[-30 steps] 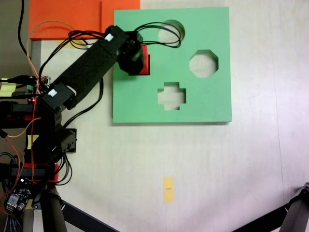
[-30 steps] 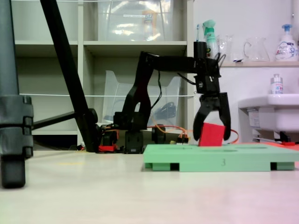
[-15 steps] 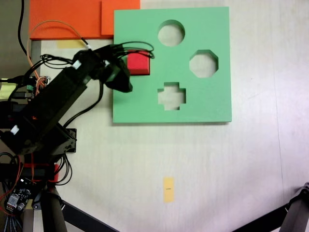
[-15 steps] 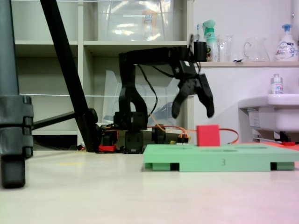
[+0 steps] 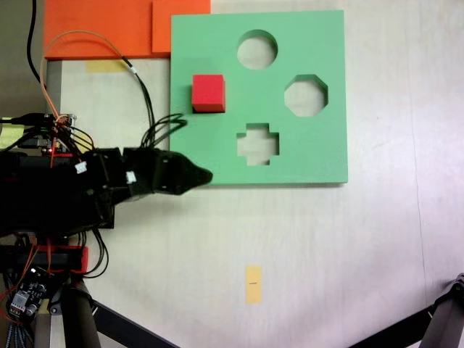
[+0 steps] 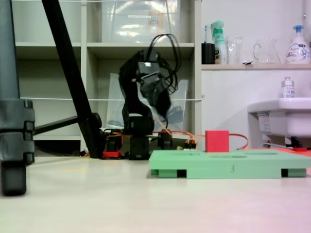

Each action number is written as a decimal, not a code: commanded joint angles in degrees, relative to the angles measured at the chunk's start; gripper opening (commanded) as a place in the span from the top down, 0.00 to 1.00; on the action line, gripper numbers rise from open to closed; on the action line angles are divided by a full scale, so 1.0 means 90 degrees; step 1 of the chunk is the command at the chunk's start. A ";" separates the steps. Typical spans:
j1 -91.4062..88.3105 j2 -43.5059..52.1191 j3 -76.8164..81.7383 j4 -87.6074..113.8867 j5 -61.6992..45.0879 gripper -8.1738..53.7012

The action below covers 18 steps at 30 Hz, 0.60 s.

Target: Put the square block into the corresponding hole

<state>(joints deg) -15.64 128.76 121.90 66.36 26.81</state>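
The square block, a small red cube (image 5: 208,93), stands upright on the left part of the green foam board (image 5: 304,156). Nothing touches it. In a fixed view from the side, the cube (image 6: 216,141) rises above the board (image 6: 228,167). It covers the square hole, so I cannot see how deep it sits. My gripper (image 5: 197,175) is pulled back by the board's lower left corner, well clear of the cube. From the side, the gripper (image 6: 162,103) hangs folded near the arm's base. Its jaws overlap in both fixed views.
The board has a round cut-out (image 5: 257,49), an octagonal one (image 5: 305,96) and a cross-shaped one (image 5: 258,143). Flat orange foam sheets (image 5: 101,29) lie at the top left. A yellow tape strip (image 5: 252,283) marks the table. A black tripod leg (image 6: 68,73) and a sink (image 6: 282,116) flank the scene.
The gripper opened and let go of the red cube, then lifted and swung back off the board towards the arm's base. The cube stayed where it was set.
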 commanded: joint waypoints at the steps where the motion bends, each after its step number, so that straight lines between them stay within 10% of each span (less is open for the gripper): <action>1: 0.0566 0.0449 0.0107 -0.0986 -0.1533 0.28; 18: 0.1953 0.0479 0.4687 -0.5225 -0.2666 0.26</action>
<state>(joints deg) 2.02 128.76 163.04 19.60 2.11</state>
